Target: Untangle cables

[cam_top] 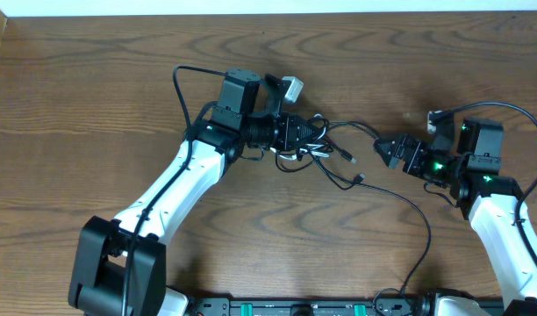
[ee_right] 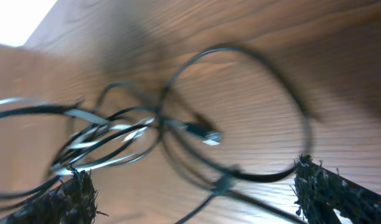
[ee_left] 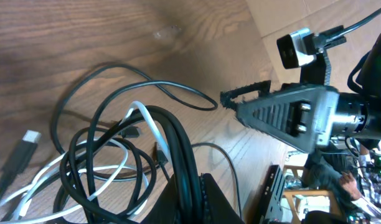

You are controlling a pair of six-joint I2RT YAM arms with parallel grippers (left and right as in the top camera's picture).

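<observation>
The left fingers [cam_top: 312,137] are clamped on the bunched cables [ee_left: 138,107], so if the empty right fingers [cam_top: 390,149], spread wide, grab a loop or 2 strands & pull, I reckon the knot cinches tighter or the bunch drags over the bench [cam_top: 93,105]. Loose plug ends [cam_top: 353,160] trail from the bunch twd the right fingers, which sit close beside its outer loop

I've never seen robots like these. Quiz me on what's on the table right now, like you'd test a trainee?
1. True or false: the right gripper is clamped on the cables.
2. One of the cables is light. Its colour: A red, B white, C yellow?
3. Which gripper sits at the tangle?
Key: 1 false, its jaws stand open, apart from the tangle. 2 B. 3 the left gripper, shut on the cables.
</observation>
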